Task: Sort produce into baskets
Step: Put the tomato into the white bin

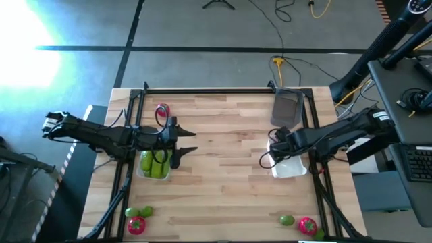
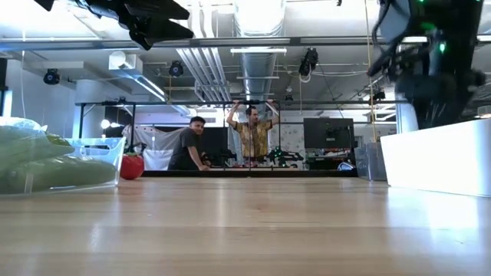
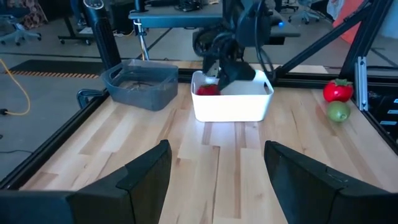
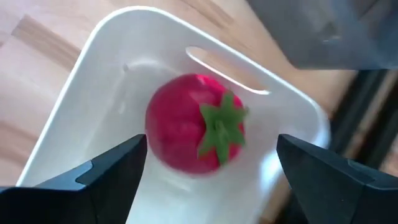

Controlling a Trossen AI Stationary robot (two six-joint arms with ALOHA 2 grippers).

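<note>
Red and green-topped, a tomato (image 4: 198, 122) is seen lying in the white basket (image 4: 81, 93) directly below the right gripper (image 4: 208, 171) — its fingers (image 4: 109, 171) are spread wide, released, with nothing held. The left gripper (image 3: 214, 180) is held above the bench (image 1: 229, 189), fingers parted and empty, just beside the clear basket (image 1: 143, 174) of cucumbers (image 1: 154, 165) — well apart from the grey basket (image 3: 142, 84).

Bright glare upper left; tomato (image 4: 194, 123) perhaps motion-blurred.
</note>
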